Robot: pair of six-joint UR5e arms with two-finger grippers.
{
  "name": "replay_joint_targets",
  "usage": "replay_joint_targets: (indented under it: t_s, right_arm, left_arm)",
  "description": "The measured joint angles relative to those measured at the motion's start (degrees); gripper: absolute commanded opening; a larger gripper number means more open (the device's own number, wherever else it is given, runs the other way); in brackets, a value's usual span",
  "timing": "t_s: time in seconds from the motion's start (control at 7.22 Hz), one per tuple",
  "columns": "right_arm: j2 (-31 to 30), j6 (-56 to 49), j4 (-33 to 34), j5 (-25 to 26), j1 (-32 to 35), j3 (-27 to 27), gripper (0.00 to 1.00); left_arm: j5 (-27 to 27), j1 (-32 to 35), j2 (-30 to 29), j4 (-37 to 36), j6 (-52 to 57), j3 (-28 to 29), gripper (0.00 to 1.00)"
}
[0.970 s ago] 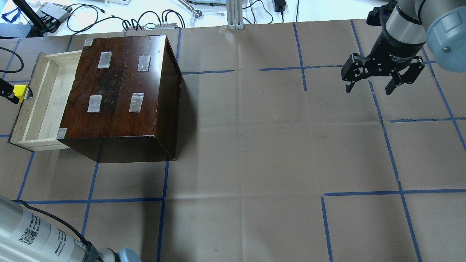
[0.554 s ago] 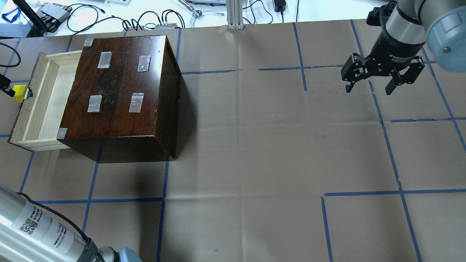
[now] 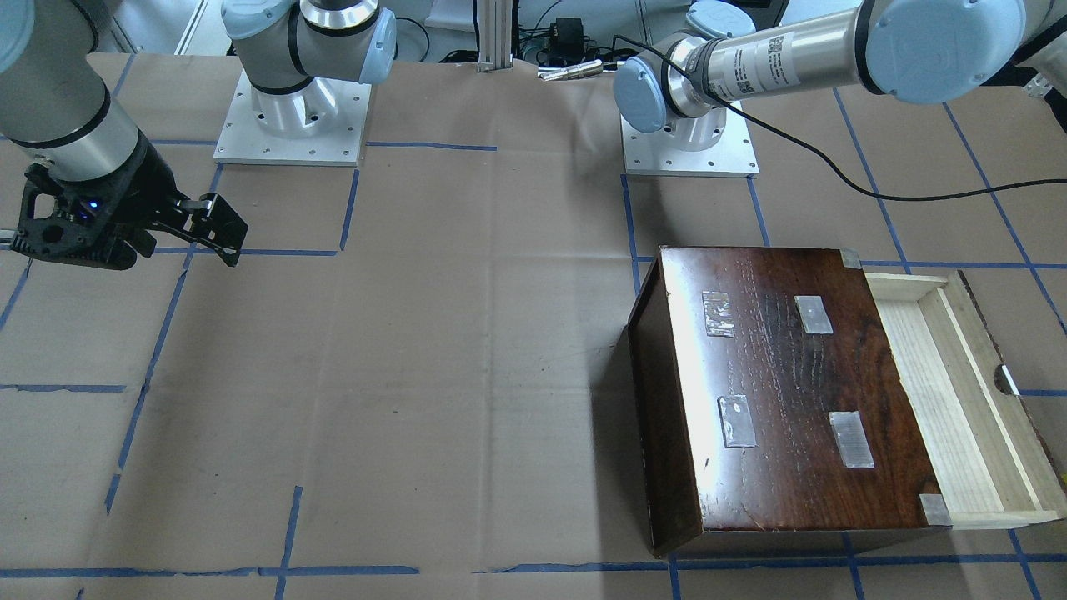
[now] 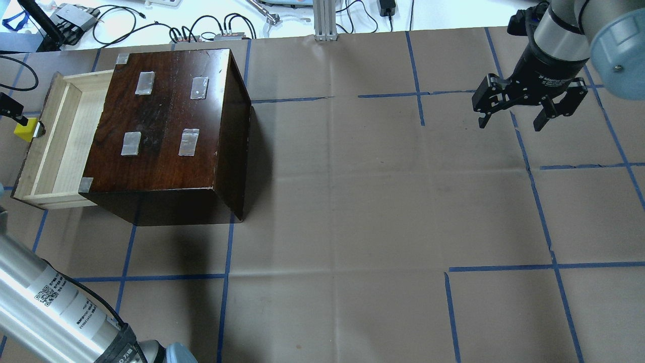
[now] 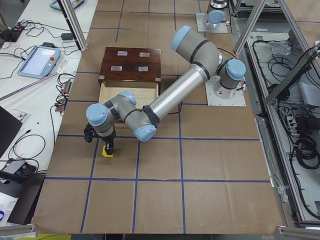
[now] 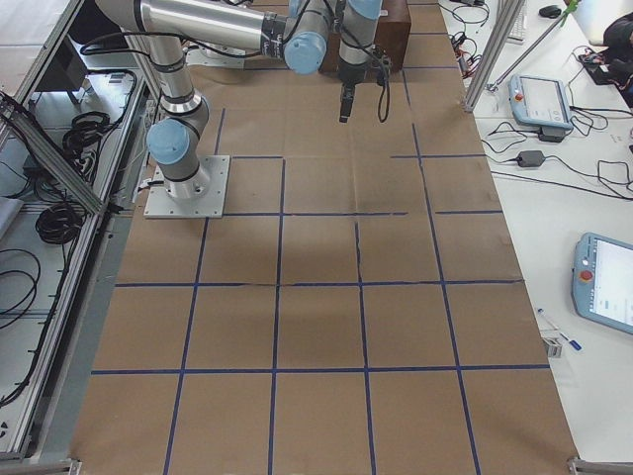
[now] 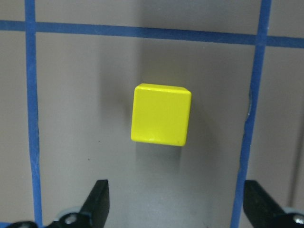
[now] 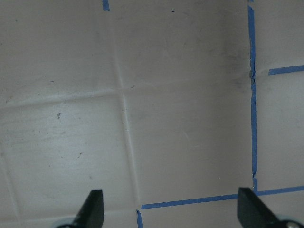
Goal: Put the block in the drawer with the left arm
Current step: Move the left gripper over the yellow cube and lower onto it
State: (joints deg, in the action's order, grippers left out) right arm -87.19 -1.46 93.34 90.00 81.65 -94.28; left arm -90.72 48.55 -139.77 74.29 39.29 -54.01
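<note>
While the drawer [image 4: 60,141] stands pulled out, the block [image 4: 25,127] lies outside it.

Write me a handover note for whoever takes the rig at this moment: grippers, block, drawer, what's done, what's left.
Left gripper: open, hanging over the block, not gripping it.
Right gripper: open, empty, above the table, far from the cabinet.
Drawer: pulled open, nothing seen inside.
Block: on the table outside the drawer's front panel, apart from it.
Done: drawer is open.
Left: grasp the block with the left gripper, carry it over the drawer, release it.
</note>
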Motion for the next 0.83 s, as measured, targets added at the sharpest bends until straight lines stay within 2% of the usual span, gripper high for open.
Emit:
replay_joint_targets:
  t_s: [0.55,0.83]
  right_arm:
    - [0.00,0.02,0.00,0.00,0.00,0.01,1.00]
    - [0.03,0.01,0.00,0.00,0.00,0.00,1.00]
  left_arm:
    - [0.53,0.00,-5.81,-1.20,0.96,3.68,0.98]
    - [0.70,-0.02,-6.80,-1.30,0.88,4.26,0.85]
